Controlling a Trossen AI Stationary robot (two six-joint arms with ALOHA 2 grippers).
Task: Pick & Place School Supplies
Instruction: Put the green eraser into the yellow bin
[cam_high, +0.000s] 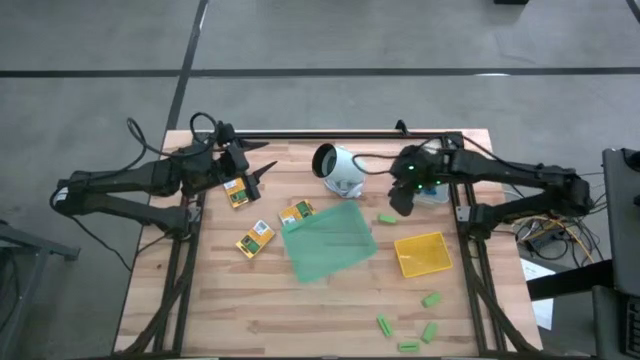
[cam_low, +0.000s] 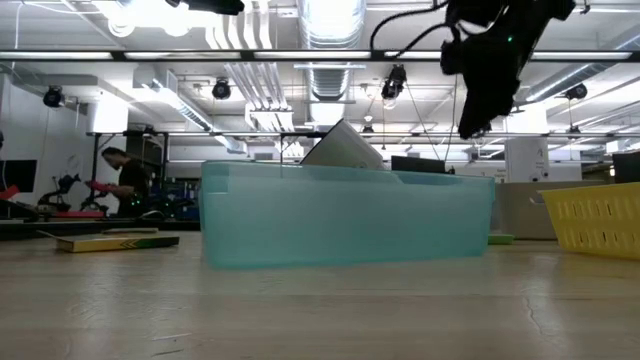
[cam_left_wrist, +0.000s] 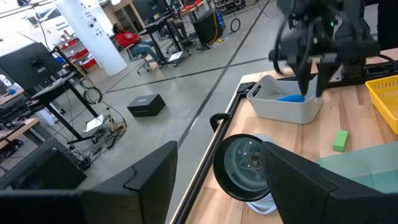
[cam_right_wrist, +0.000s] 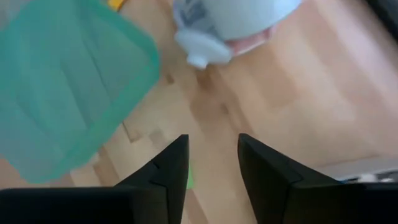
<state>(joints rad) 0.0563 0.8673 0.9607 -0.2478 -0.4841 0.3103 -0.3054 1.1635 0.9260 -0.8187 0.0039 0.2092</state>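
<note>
My left gripper (cam_high: 264, 175) (cam_left_wrist: 217, 149) is open and hovers near the table's far left, beside a yellow-and-green packet (cam_high: 237, 192). Two more packets (cam_high: 255, 239) (cam_high: 297, 213) lie flat on the wood. My right gripper (cam_high: 401, 196) (cam_right_wrist: 213, 149) (cam_low: 478, 112) is open and raised above the table, pointing down over a light-green block (cam_high: 387, 217) (cam_right_wrist: 188, 177). Several other green blocks (cam_high: 431, 298) (cam_high: 384, 323) (cam_high: 429, 331) lie near the front right. A blue-handled tool (cam_left_wrist: 289, 98) rests inside a white bin (cam_left_wrist: 283, 106).
A translucent green tray (cam_high: 330, 240) (cam_low: 345, 215) lies mid-table and a yellow tray (cam_high: 422, 253) (cam_low: 595, 220) sits to its right. A white round object (cam_high: 340, 168) (cam_left_wrist: 245, 168) stands at the far middle. The white bin (cam_high: 436, 192) sits by the right arm.
</note>
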